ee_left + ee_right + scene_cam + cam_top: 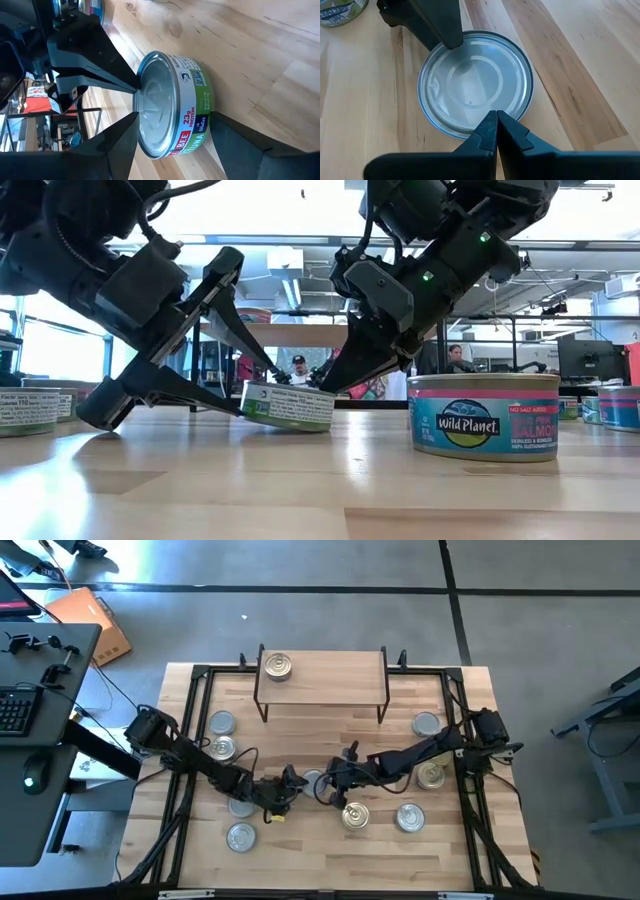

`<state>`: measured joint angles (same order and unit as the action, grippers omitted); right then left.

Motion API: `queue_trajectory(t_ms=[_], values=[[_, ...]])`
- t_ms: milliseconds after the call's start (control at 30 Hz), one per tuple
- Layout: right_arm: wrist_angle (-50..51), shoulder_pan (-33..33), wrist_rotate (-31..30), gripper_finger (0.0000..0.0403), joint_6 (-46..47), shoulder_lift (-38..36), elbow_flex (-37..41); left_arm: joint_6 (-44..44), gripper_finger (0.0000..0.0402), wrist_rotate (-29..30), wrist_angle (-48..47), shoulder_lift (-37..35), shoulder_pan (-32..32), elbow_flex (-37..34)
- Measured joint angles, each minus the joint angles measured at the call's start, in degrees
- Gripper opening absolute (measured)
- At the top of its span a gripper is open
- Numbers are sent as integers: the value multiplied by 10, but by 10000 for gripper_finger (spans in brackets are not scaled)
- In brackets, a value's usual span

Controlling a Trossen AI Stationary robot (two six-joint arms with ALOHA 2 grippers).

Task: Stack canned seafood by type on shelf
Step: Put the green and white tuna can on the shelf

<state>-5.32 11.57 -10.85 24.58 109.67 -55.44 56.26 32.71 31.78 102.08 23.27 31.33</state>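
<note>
A green-labelled tuna can (288, 406) lies in the middle of the table (300, 860), between both grippers. It is tilted, its left edge raised. My left gripper (270, 395) comes from the table's left and has the can between its fingers. My right gripper (496, 116) is shut and comes from the right, with its tips on the lid. The shelf (322, 678) stands at the far edge with one can (278, 666) on its top. Several other cans rest on their bases around the table. My left gripper has one finger (445, 30) on the lid near its rim (457, 50). The other finger (170, 388) is slid under the can's bottom edge (246, 414). The fingers slant down from the table's left. The can sits tilted, its right edge on the table. My right gripper presses its shut fingertips (490, 130) on the lid's rim (485, 111), on the side opposite the left gripper's finger. The fingers slant down from the table's right.
A pink-and-blue salmon can (483, 415) stands close to the right of the tuna can. More cans lie at the left (222, 748), near left (241, 836) and right (430, 775). Black frame rails (190, 730) run along the table's sides.
</note>
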Motion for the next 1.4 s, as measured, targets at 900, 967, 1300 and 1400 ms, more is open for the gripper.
queue_trajectory(t_ms=[900, 967, 1300, 1400], values=[[-6, -5, 16, 0, 5, 1, 0, -103, 243, -30, -172, -45, 14, 42], [-6, -7, 20, 0, 5, 1, 0, -108, 244, -37, -188, -47, 10, 49], [-7, -7, 21, 0, 7, 1, 0, -48, 244, -35, -144, -32, 3, 49], [-5, -7, 21, 0, 9, 1, 0, -47, 244, -35, -146, -32, 3, 49]])
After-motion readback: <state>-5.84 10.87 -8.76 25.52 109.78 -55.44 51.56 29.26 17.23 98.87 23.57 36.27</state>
